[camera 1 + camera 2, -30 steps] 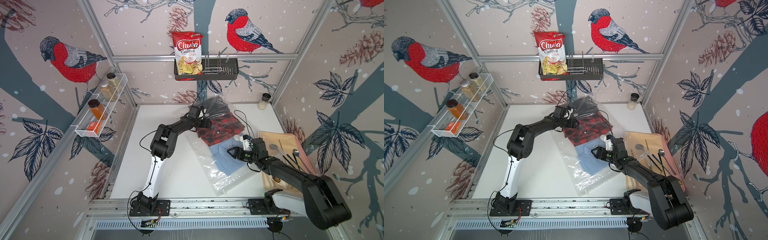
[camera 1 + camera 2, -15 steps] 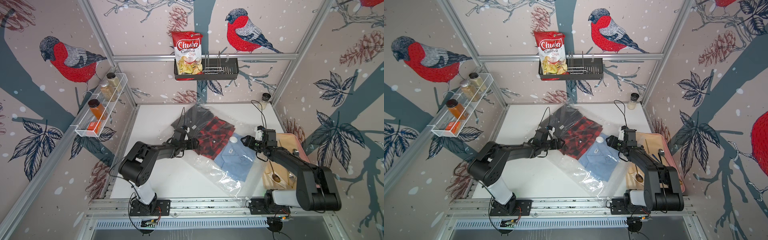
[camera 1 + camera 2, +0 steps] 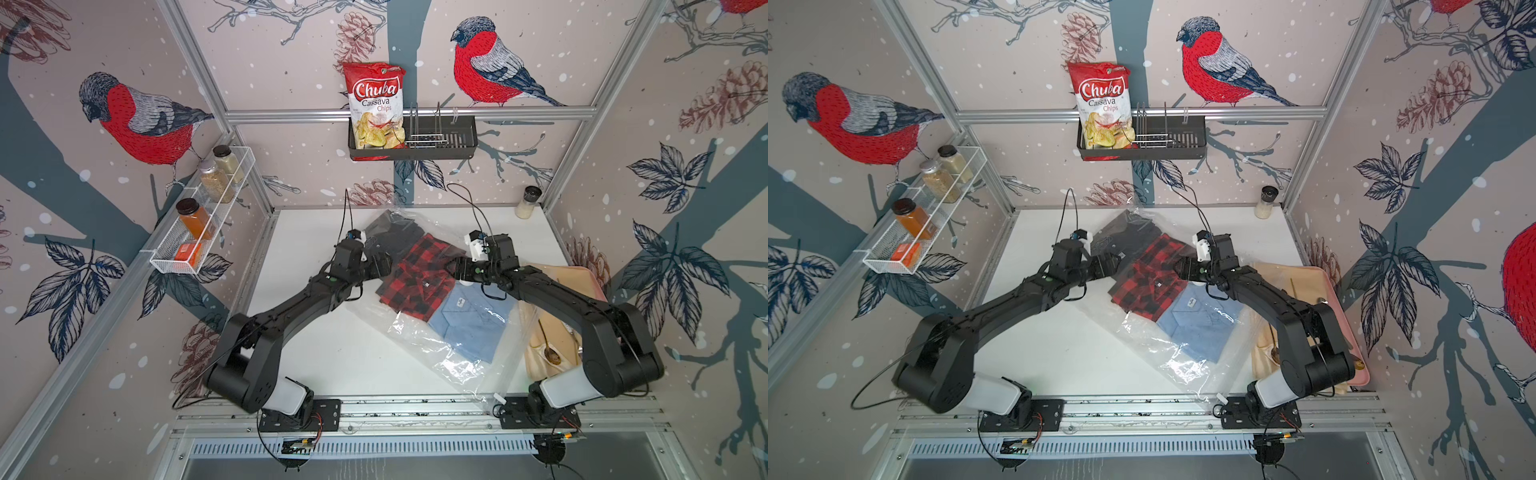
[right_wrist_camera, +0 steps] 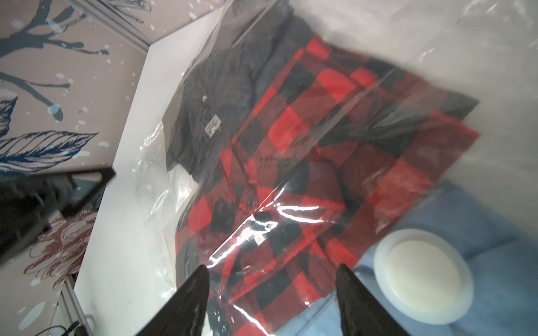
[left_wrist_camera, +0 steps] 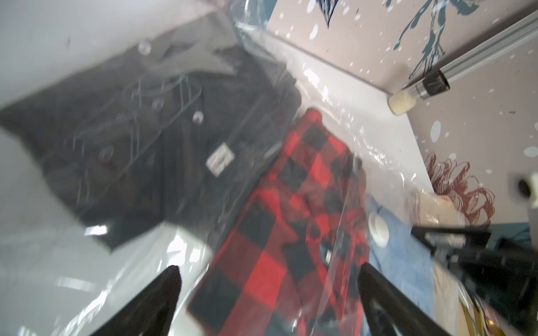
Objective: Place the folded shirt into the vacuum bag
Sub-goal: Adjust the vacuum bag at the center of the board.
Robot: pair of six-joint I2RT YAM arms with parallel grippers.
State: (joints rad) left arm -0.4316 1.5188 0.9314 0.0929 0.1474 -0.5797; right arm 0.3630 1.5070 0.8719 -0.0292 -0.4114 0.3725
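Blue shirt (image 3: 473,320), taken to be the folded shirt, lies flat under the film inside the vacuum bag (image 3: 436,349). It touches the red plaid shirt (image 3: 415,282) on that shirt's rail-facing edge. Dark shirt (image 3: 390,232) is at the plaid's opposite edge, also under film. White valve (image 4: 422,279) sits over blue cloth just beside the plaid. The bag rests on the tabletop (image 3: 332,353).

Change over the last second: the bag was bunched with both arms reaching into it. Now it lies spread out, and the arms have pulled up to face each other across the plaid shirt. Left fingers (image 5: 157,296) have spread wider and hold nothing. Right fingers (image 4: 189,299) are apart, empty, above the film.

Reading: insertion looks complete. Whether the clear end beyond the blue shirt is sealed, I cannot tell.
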